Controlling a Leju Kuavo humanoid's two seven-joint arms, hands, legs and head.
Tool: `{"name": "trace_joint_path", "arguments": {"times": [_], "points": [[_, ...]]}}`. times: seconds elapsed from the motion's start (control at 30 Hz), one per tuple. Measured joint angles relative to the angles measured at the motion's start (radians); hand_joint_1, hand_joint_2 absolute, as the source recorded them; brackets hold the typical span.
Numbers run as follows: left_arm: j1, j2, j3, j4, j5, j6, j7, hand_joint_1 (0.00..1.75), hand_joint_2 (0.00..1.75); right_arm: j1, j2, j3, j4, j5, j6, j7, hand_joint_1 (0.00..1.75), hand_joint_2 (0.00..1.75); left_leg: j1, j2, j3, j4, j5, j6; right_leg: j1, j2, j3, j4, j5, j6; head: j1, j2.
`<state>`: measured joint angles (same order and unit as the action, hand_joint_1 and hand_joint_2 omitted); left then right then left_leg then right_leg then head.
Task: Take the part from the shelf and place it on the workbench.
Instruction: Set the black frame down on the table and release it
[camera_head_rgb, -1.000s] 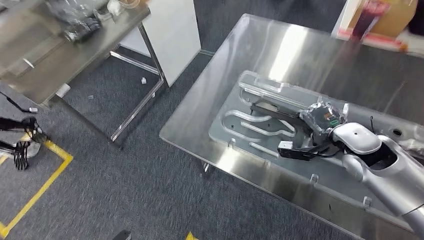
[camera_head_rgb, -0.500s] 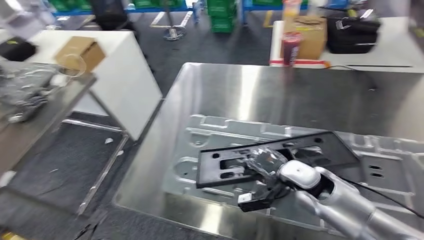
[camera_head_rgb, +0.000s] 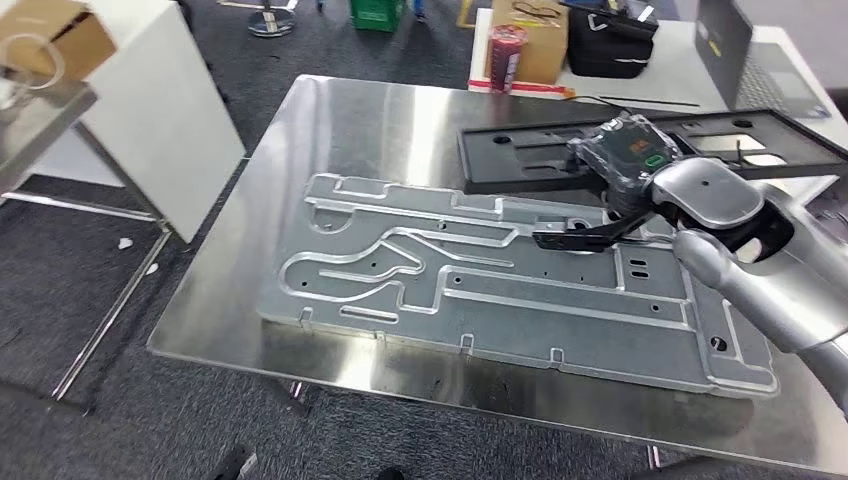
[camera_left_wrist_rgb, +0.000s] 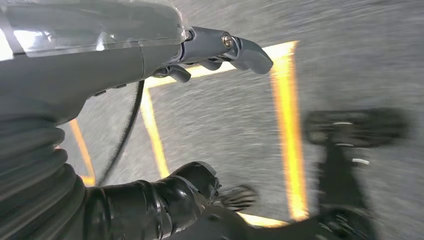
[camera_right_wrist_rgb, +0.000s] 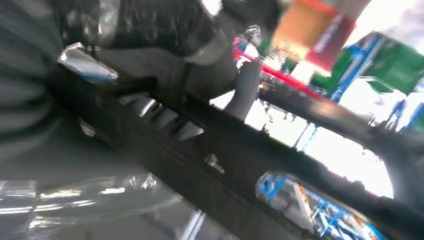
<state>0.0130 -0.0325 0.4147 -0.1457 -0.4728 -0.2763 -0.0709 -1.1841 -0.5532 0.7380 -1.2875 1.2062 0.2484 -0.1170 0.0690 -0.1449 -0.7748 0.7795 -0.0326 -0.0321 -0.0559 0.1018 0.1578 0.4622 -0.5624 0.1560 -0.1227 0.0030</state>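
Right hand (camera_head_rgb: 622, 190) gripping black frame part (camera_head_rgb: 560, 152), held above far side of steel table (camera_head_rgb: 260, 190), over grey stamped plate (camera_head_rgb: 480, 290). Pickup done; set-down left. Left hand (camera_left_wrist_rgb: 220, 47) hangs over floor, fingers apart, holding nothing

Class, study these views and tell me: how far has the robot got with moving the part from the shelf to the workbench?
Done: the black part is off the shelf and over the steel workbench. In hand: the right hand grips it above the grey stamped panel; the left hand hangs near the floor, holding nothing. Left: lowering the part onto the bench and letting go.
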Motion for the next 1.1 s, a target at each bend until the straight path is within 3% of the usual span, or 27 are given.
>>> {"name": "trace_joint_path", "arguments": {"times": [0.03, 0.07, 0.1, 0.13, 0.17, 0.2, 0.23, 0.27, 0.3, 0.37, 0.43, 0.47, 0.5, 0.53, 0.6, 0.63, 0.67, 0.7, 0.73, 0.77, 0.8, 0.87, 0.9, 0.93, 1.0, 1.07, 1.1], "points": [[0.009, -0.001, 0.000, 0.000, 0.000, -0.001, -0.001, 0.00, 1.75, -0.008, -0.001, -0.002, 0.001, 0.000, 0.000, 0.000, 1.75, 1.75, 0.000, -0.005, -0.001, -0.070, 0.045, -0.014, -0.001, -0.018, -0.045, 0.030, -0.009, -0.028, 0.004, 0.000], [0.017, -0.002, 0.000, 0.000, 0.000, -0.002, -0.002, 0.00, 1.75, -0.013, 0.000, -0.004, 0.001, 0.000, -0.001, 0.000, 1.75, 1.75, -0.004, 0.012, -0.011, -0.106, 0.054, -0.018, 0.001, -0.027, -0.087, 0.048, -0.015, -0.058, -0.001, 0.000], [0.023, -0.003, 0.000, -0.001, -0.001, -0.004, -0.004, 0.00, 1.75, -0.013, 0.000, -0.006, 0.000, 0.000, -0.002, 0.000, 1.75, 1.75, -0.011, 0.045, -0.030, -0.087, 0.025, -0.018, 0.005, -0.037, -0.124, 0.067, -0.017, -0.088, -0.008, 0.000], [0.025, -0.004, 0.001, -0.002, 0.000, -0.006, -0.007, 0.00, 1.75, -0.006, -0.002, -0.008, 0.002, 0.000, -0.002, 0.000, 1.75, 1.75, -0.020, 0.087, -0.061, -0.002, -0.042, -0.013, 0.016, -0.052, -0.154, 0.090, -0.021, -0.114, -0.012, 0.000], [0.022, -0.003, 0.001, -0.003, 0.000, -0.008, -0.009, 0.00, 1.75, 0.004, -0.009, -0.008, 0.006, -0.001, -0.002, 0.000, 1.75, 1.75, -0.027, 0.123, -0.090, 0.128, -0.114, -0.006, 0.027, -0.069, -0.185, 0.124, -0.028, -0.135, -0.015, 0.000], [0.016, -0.003, 0.001, -0.004, 0.002, -0.011, -0.013, 0.00, 1.75, 0.016, -0.015, -0.007, 0.012, -0.002, -0.001, 0.000, 1.75, 1.75, -0.030, 0.143, -0.105, 0.255, -0.168, 0.001, 0.039, -0.087, -0.211, 0.164, -0.035, -0.149, -0.010, 0.000], [0.008, -0.004, 0.001, -0.004, 0.003, -0.013, -0.017, 0.00, 1.75, 0.022, -0.019, -0.006, 0.017, -0.003, 0.001, 0.000, 1.75, 1.75, -0.033, 0.154, -0.105, 0.346, -0.203, 0.010, 0.050, -0.102, -0.234, 0.204, -0.046, -0.159, -0.007, 0.000], [0.003, -0.005, 0.001, -0.005, 0.003, -0.015, -0.021, 0.00, 1.75, 0.019, -0.020, -0.005, 0.016, -0.005, 0.002, 0.000, 1.75, 1.75, -0.037, 0.157, -0.084, 0.384, -0.221, 0.023, 0.061, -0.111, -0.259, 0.246, -0.058, -0.167, -0.006, 0.000], [0.000, -0.005, 0.001, -0.006, 0.003, -0.015, -0.023, 0.00, 1.75, 0.007, -0.019, -0.007, 0.011, -0.007, 0.002, 0.000, 1.75, 1.75, -0.044, 0.157, -0.048, 0.376, -0.232, 0.041, 0.072, -0.117, -0.285, 0.288, -0.071, -0.174, -0.006, 0.000], [-0.004, 0.001, 0.001, -0.010, 0.003, -0.014, -0.025, 0.00, 1.75, -0.039, -0.019, -0.018, -0.008, -0.009, 0.001, 0.000, 1.75, 1.75, -0.056, 0.150, 0.016, 0.312, -0.267, 0.104, 0.084, -0.125, -0.338, 0.354, -0.094, -0.184, 0.000, 0.000], [-0.001, 0.007, 0.002, -0.013, 0.003, -0.013, -0.026, 0.00, 1.75, -0.075, -0.020, -0.030, -0.017, -0.009, 0.000, 0.000, 1.75, 1.75, -0.069, 0.141, 0.037, 0.284, -0.290, 0.163, 0.074, -0.135, -0.369, 0.388, -0.107, -0.176, 0.009, 0.000], [0.002, 0.010, 0.002, -0.015, 0.003, -0.012, -0.027, 0.00, 1.75, -0.083, -0.020, -0.033, -0.018, -0.009, 0.001, 0.000, 1.75, 1.75, -0.077, 0.136, 0.041, 0.285, -0.285, 0.176, 0.062, -0.139, -0.376, 0.393, -0.109, -0.168, 0.012, 0.000], [0.006, 0.010, 0.003, -0.015, 0.002, -0.013, -0.027, 0.00, 1.75, -0.086, -0.018, -0.033, -0.020, -0.009, 0.001, -0.001, 1.75, 1.75, -0.085, 0.135, 0.044, 0.279, -0.277, 0.181, 0.058, -0.139, -0.373, 0.390, -0.108, -0.160, 0.010, 0.000], [0.006, 0.012, 0.004, -0.016, 0.002, -0.012, -0.027, 0.00, 1.75, -0.087, -0.018, -0.033, -0.025, -0.010, 0.002, -0.001, 1.75, 1.75, -0.084, 0.136, 0.058, 0.256, -0.274, 0.181, 0.052, -0.137, -0.367, 0.383, -0.110, -0.159, 0.006, 0.000], [0.001, 0.011, 0.008, -0.016, 0.002, -0.013, -0.027, 0.00, 1.75, -0.094, -0.020, -0.037, -0.032, -0.010, 0.002, -0.001, 1.75, 1.75, -0.069, 0.140, 0.093, 0.193, -0.265, 0.151, 0.052, -0.125, -0.380, 0.410, -0.130, -0.155, 0.011, 0.000], [-0.003, 0.009, 0.010, -0.017, 0.002, -0.013, -0.027, 0.00, 1.75, -0.098, -0.022, -0.040, -0.035, -0.010, 0.001, 0.000, 1.75, 1.75, -0.058, 0.143, 0.113, 0.158, -0.262, 0.132, 0.048, -0.118, -0.408, 0.461, -0.152, -0.150, 0.014, 0.000], [-0.007, 0.007, 0.012, -0.017, 0.002, -0.013, -0.028, 0.00, 1.75, -0.099, -0.024, -0.042, -0.034, -0.010, 0.001, 0.000, 1.75, 1.75, -0.051, 0.144, 0.126, 0.139, -0.259, 0.114, 0.043, -0.114, -0.454, 0.533, -0.173, -0.138, 0.017, 0.000], [-0.011, 0.004, 0.014, -0.017, 0.002, -0.013, -0.027, 0.00, 1.75, -0.096, -0.024, -0.042, -0.033, -0.010, 0.001, 0.000, 1.75, 1.75, -0.042, 0.146, 0.137, 0.125, -0.255, 0.107, 0.035, -0.111, -0.505, 0.604, -0.188, -0.125, 0.018, 0.000], [-0.013, 0.001, 0.015, -0.017, 0.002, -0.013, -0.026, 0.00, 1.75, -0.088, -0.026, -0.041, -0.031, -0.010, 0.002, 0.000, 1.75, 1.75, -0.031, 0.147, 0.146, 0.116, -0.253, 0.098, 0.025, -0.109, -0.550, 0.656, -0.183, -0.109, 0.018, 0.000], [-0.015, -0.002, 0.016, -0.017, 0.002, -0.013, -0.025, 0.00, 1.75, -0.080, -0.027, -0.040, -0.029, -0.011, 0.003, 0.000, 1.75, 1.75, -0.018, 0.148, 0.151, 0.112, -0.252, 0.086, 0.011, -0.109, -0.585, 0.673, -0.154, -0.088, 0.018, 0.000], [-0.016, -0.004, 0.016, -0.017, 0.001, -0.013, -0.024, 0.00, 1.75, -0.074, -0.028, -0.039, -0.028, -0.011, 0.003, 0.000, 1.75, 1.75, -0.003, 0.148, 0.150, 0.115, -0.253, 0.069, -0.008, -0.109, -0.609, 0.654, -0.101, -0.064, 0.019, 0.000], [-0.016, -0.004, 0.017, -0.017, 0.000, -0.012, -0.023, 0.00, 1.75, -0.067, -0.030, -0.039, -0.024, -0.012, 0.003, 0.000, 1.75, 1.75, 0.023, 0.147, 0.128, 0.143, -0.258, 0.030, -0.040, -0.107, -0.640, 0.587, -0.012, -0.004, 0.021, 0.000], [-0.014, -0.002, 0.017, -0.017, 0.000, -0.012, -0.023, 0.00, 1.75, -0.066, -0.032, -0.038, -0.021, -0.012, 0.004, -0.001, 1.75, 1.75, 0.030, 0.145, 0.108, 0.170, -0.263, 0.013, -0.048, -0.101, -0.656, 0.575, 0.007, 0.009, 0.025, 0.000], [-0.010, 0.000, 0.017, -0.016, 0.000, -0.012, -0.023, 0.00, 1.75, -0.061, -0.035, -0.037, -0.018, -0.012, 0.004, -0.001, 1.75, 1.75, 0.031, 0.142, 0.089, 0.193, -0.264, 0.000, -0.050, -0.095, -0.674, 0.586, 0.006, 0.004, 0.028, 0.000], [0.000, 0.002, 0.018, -0.016, -0.001, -0.012, -0.024, 0.00, 1.75, -0.051, -0.039, -0.036, -0.015, -0.013, 0.004, -0.001, 1.75, 1.75, 0.024, 0.135, 0.058, 0.214, -0.260, -0.019, -0.056, -0.086, -0.716, 0.631, 0.002, -0.033, 0.029, -0.001], [0.004, 0.005, 0.018, -0.016, -0.002, -0.011, -0.025, 0.00, 1.75, -0.050, -0.039, -0.035, -0.017, -0.014, 0.004, 0.001, 1.75, 1.75, 0.017, 0.137, 0.036, 0.220, -0.270, -0.026, -0.060, -0.083, -0.759, 0.669, 0.001, -0.054, 0.016, -0.001], [0.002, 0.006, 0.018, -0.016, -0.002, -0.010, -0.025, 0.00, 1.75, -0.051, -0.040, -0.035, -0.018, -0.014, 0.004, 0.001, 1.75, 1.75, 0.016, 0.146, 0.022, 0.249, -0.294, -0.025, -0.058, -0.080, -0.774, 0.681, 0.000, -0.063, 0.008, 0.000]]}}
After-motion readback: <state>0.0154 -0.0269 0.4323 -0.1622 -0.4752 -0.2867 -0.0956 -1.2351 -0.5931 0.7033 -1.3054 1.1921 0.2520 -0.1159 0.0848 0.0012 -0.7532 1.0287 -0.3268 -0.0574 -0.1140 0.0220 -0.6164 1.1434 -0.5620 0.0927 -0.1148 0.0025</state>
